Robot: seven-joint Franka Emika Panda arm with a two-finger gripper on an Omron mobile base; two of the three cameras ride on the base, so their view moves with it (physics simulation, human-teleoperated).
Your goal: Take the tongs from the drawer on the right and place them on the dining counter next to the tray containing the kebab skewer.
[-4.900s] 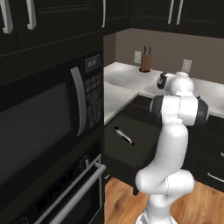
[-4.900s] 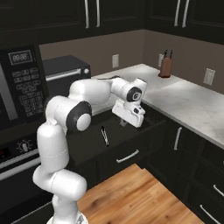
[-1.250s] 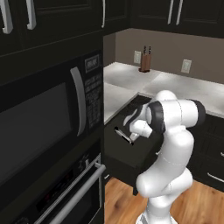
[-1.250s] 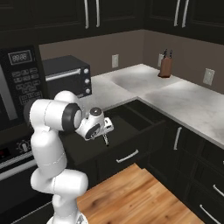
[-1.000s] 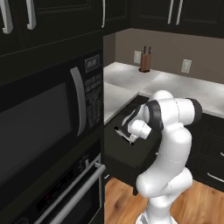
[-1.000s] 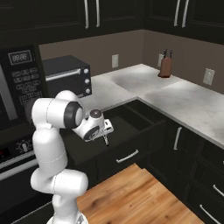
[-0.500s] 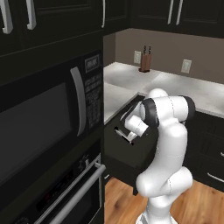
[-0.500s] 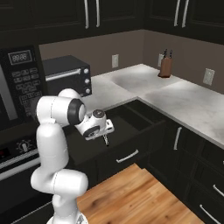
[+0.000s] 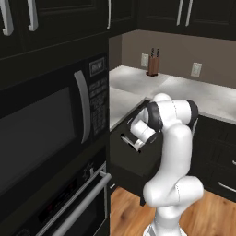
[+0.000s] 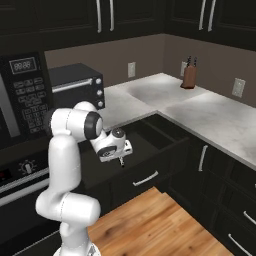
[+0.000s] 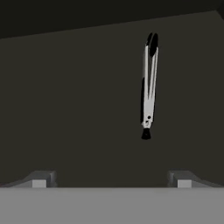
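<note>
Dark kitchen cabinets surround the pulled-out black drawer [image 10: 150, 145]. Slim silver metal tongs with black ends [image 11: 148, 85] lie flat on its dark floor. The robot's two-finger gripper [image 11: 111, 178] hangs over them, spread wide, holding nothing.

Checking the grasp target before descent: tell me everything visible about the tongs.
The tongs are slim, with two silver-grey metal-looking arms lying close together, almost closed, and black at both ends. They lie flat on the dark floor of the open drawer, alone, nothing else touching them. In the hand view they run nearly straight up the frame, right of centre, beyond the open hand, which is clear of them.
</note>
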